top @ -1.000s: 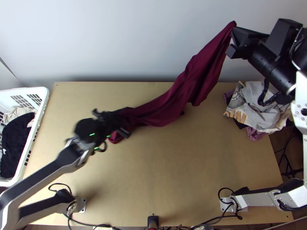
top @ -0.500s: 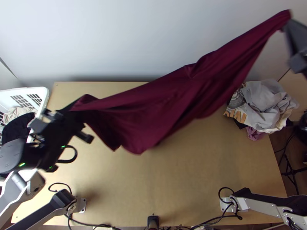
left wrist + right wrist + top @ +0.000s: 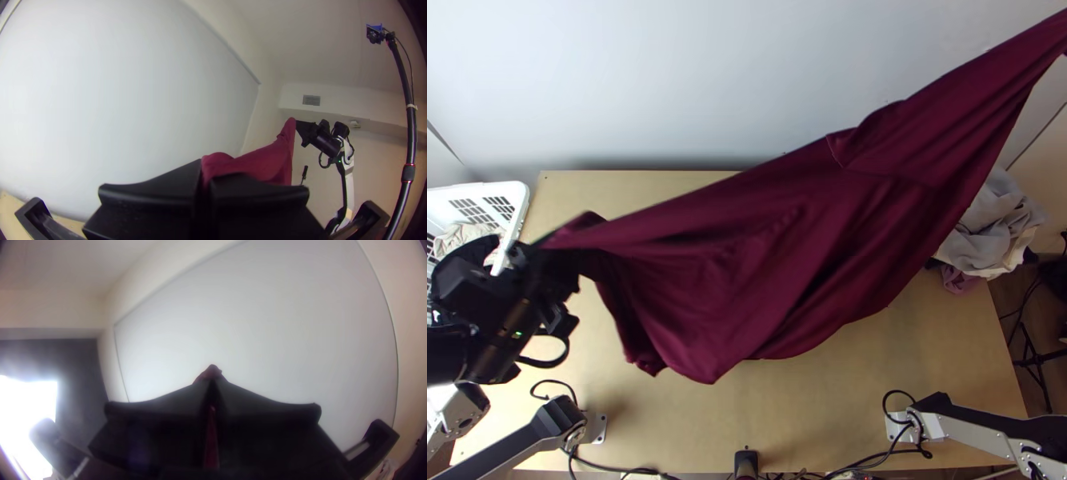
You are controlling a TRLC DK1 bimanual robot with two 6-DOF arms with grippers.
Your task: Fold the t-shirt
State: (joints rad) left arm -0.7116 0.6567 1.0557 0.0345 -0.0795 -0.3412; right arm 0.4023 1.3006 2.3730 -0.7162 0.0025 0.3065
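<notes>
The dark red t-shirt [image 3: 771,240] hangs in the air over the table, stretched slantwise between both grippers, its lower edge drooping in loose folds. At the left, in the top view, my left gripper [image 3: 547,260] holds one end of it. The left wrist view has the left gripper [image 3: 204,191] shut on red cloth [image 3: 258,164], with the other arm's gripper farther off at the cloth's raised end. In the right wrist view the right gripper [image 3: 212,395] is shut on a bit of the shirt [image 3: 212,372], which pokes up between its fingertips.
A white basket [image 3: 515,208] with clothes stands at the table's left. A heap of grey and other clothes [image 3: 987,232] lies at the right, partly behind the shirt. The wooden table [image 3: 827,400] shows below the shirt.
The left gripper has moved left and the shirt's right end has gone up and to the right. The shirt, earlier a narrow, partly bunched strip, now hangs wider and longer.
</notes>
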